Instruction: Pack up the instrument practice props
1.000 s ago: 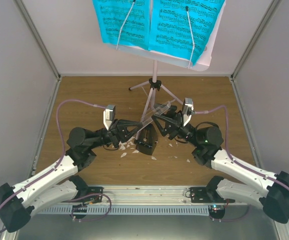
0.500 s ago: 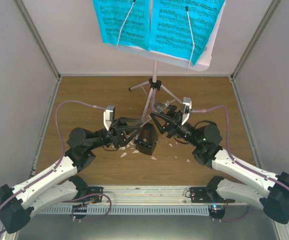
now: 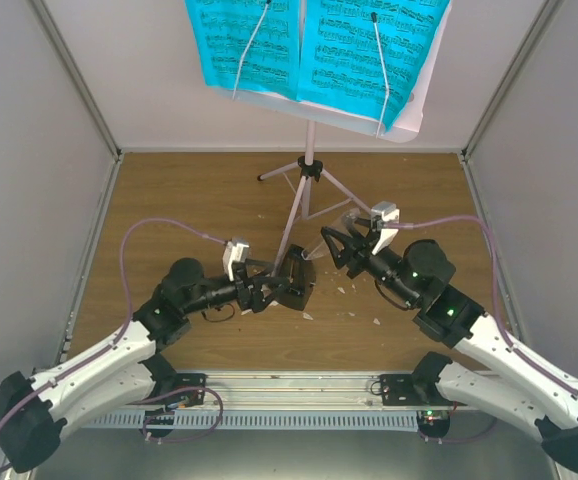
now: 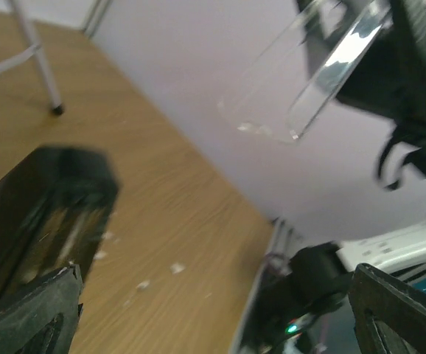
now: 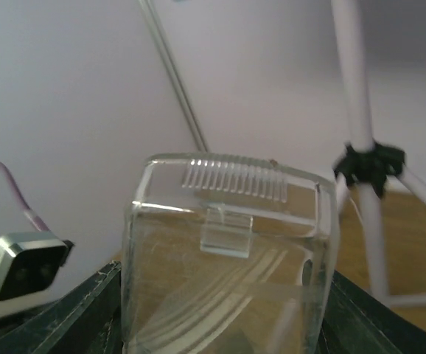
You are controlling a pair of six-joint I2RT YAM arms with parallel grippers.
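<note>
**On the worktop's middle: metronome in two parts, nothing packed yet**

At the centre of the worktop [image 3: 189,200] the black metronome [image 3: 294,280] stands by a leg of the music stand [image 3: 310,170], without its clear cover [image 5: 231,251]. My right end effector [image 5: 224,295] is clamped on that cover and holds it up, off to the body's right. My left end effector [image 4: 213,295] sits just beside the body with its fingers wide apart, gripping nothing. Behind, the stand is up on its tripod with the blue sheets [image 3: 359,50] clipped to it. White scraps [image 3: 247,309] lie around the metronome. I judge the packing barely begun. The metronome needs its two parts dealt with, the sheets must come off, and the stand must be folded. I see no case or box.
</note>
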